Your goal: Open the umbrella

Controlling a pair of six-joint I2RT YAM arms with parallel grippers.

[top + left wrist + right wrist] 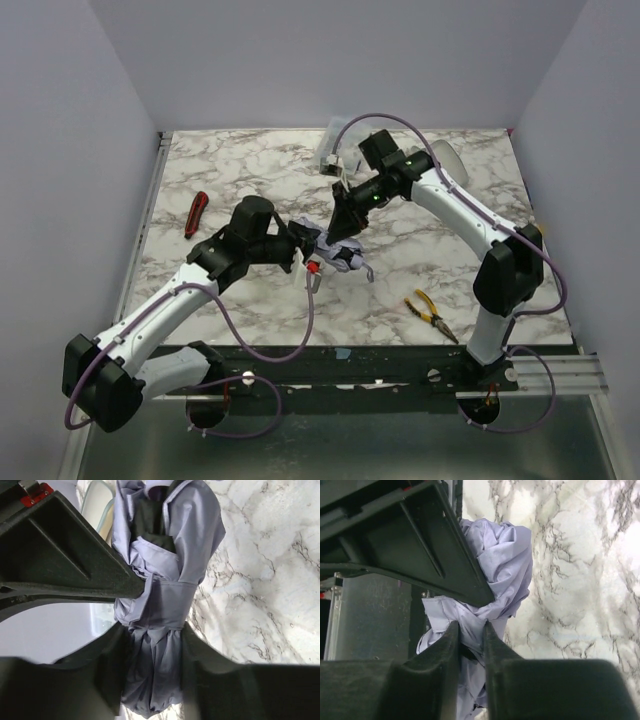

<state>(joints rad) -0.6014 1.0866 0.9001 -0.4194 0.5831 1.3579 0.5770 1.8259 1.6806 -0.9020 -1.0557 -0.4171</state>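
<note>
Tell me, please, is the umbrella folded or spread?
Folded. The umbrella is a tight, wrapped bundle of fabric, pinched by the left end effector and right end effector.

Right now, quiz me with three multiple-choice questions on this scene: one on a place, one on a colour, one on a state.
1. Where do the yellow-handled pliers lie?
A) near-right part of the table
B) far-left corner
C) under a box
2. The umbrella cloth is mostly:
A) red
B) green
C) pale lavender
3. The umbrella is:
A) fully open
B) folded, gripped by left claw and right claw
C) lying untouched

Answers: A, the top view shows them there; C, both wrist views show lavender cloth; B, each claw pinches bunched fabric.
</note>
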